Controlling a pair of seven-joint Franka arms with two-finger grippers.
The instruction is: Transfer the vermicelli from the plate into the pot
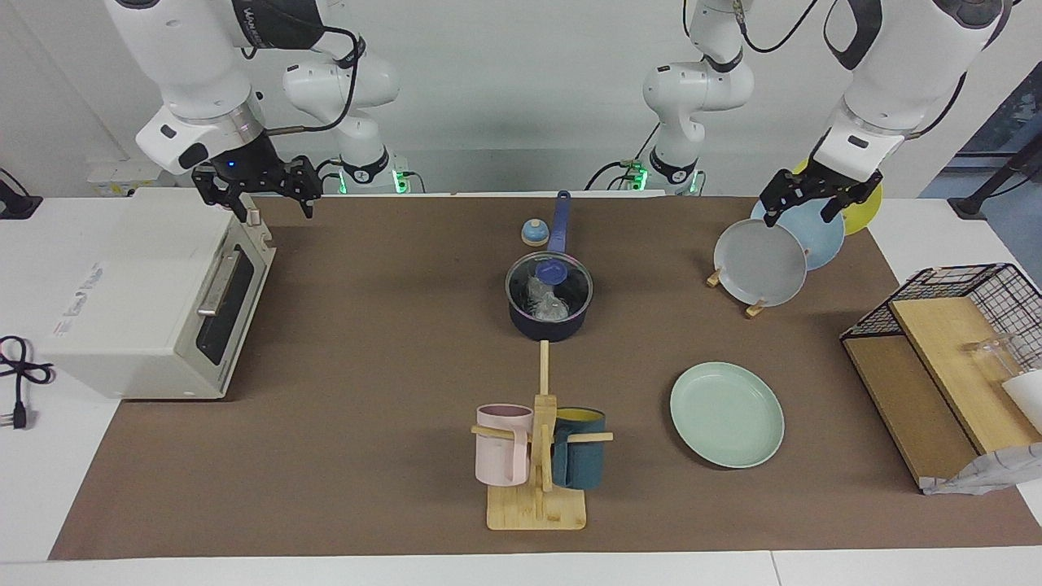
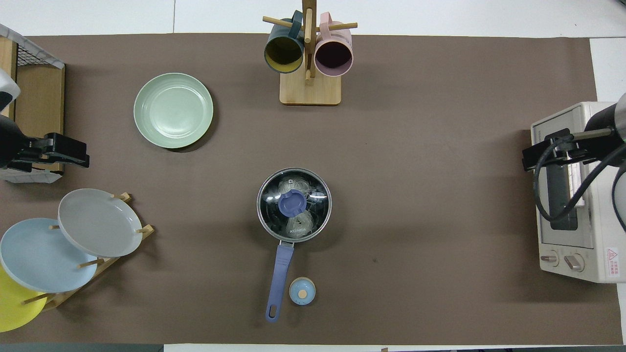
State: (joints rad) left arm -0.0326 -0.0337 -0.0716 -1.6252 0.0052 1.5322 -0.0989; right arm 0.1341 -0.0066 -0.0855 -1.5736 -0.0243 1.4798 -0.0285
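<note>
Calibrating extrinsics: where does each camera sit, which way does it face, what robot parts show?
Facing view: high across the table, looking at the robots; both arms and bases show, right gripper over the white toaster oven, left gripper over the plate rack.
Overhead view: above the robots' end, looking steeply down and forward; only wrists show at the side edges.
Shared: small dark lidded saucepan, pale mint-green round plate, wooden mug stand.

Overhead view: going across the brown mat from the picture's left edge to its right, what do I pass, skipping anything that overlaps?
Plate rack → green plate → pot, lidded with vermicelli inside → toaster oven.
</note>
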